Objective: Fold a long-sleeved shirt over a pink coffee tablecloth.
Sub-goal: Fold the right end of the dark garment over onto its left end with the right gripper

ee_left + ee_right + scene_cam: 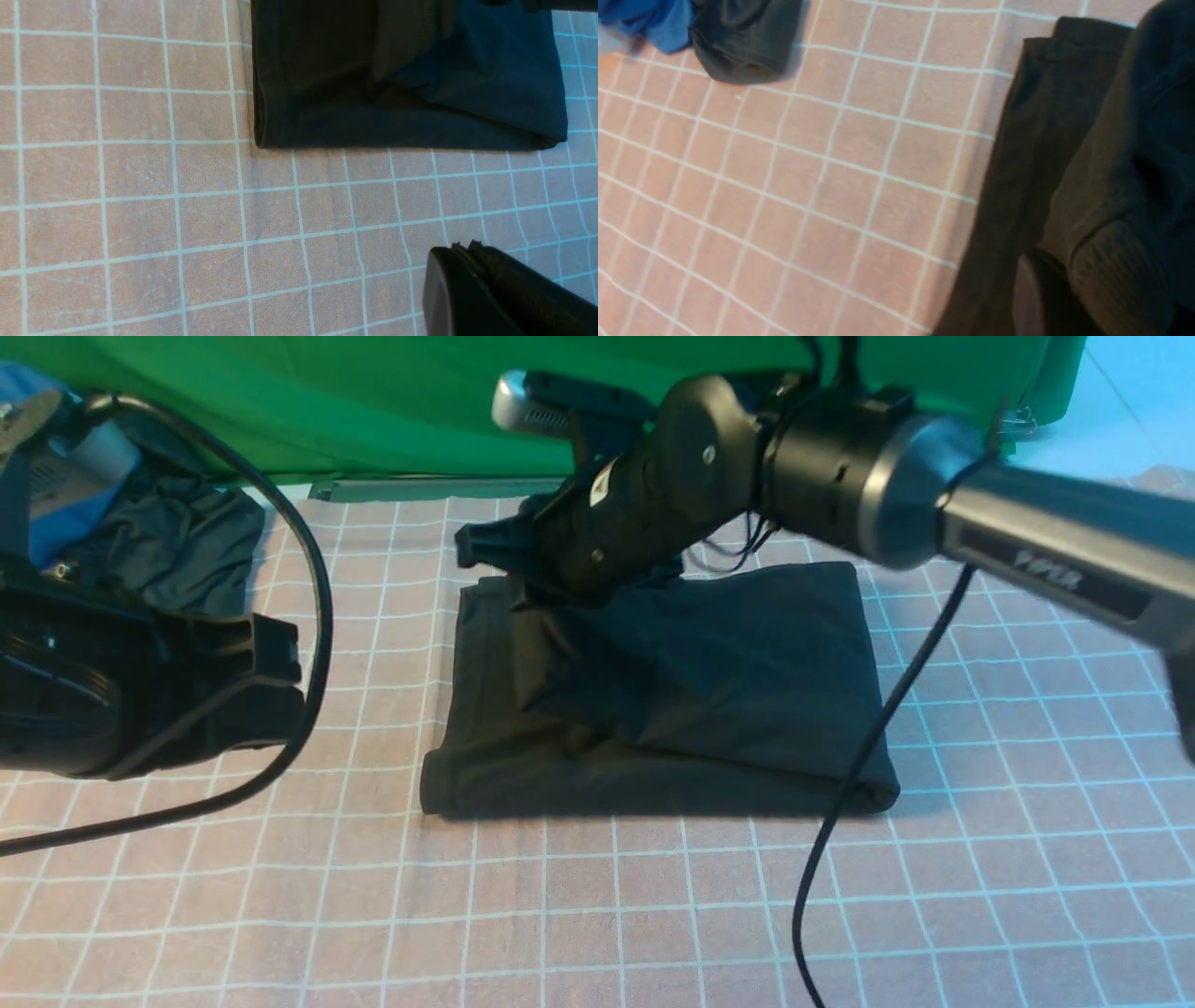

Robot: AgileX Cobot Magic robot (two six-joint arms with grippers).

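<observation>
Front view: the shirt [672,709] lies mid-bench on the cloth [597,915], folded to a rough rectangle. The right end effector [485,546] sits at its 11 o'clock corner. The top layer tents up toward it, so I judge it closed narrowly on a fold of the shirt, though the jaws are hidden by the wrist. The left end effector [275,658] hangs at the shirt's 9 o'clock, well apart, closed and empty, likely parked to leave room. The 6 o'clock side of the cloth is bare. A cable [868,756] droops across the shirt's 4 o'clock corner and could snag. A dark garment [187,551] lies at 10 o'clock.

Left wrist view: the closed fingers [467,280] hover over bare cloth [140,210]. The shirt's near hem [397,144] runs straight, with its corners square.

Right wrist view: layered shirt edges [1036,140] and a ribbed cuff [1111,266] crowd the lens. Open grid separates them from the dark garment [742,42] and a blue garment [649,23].
</observation>
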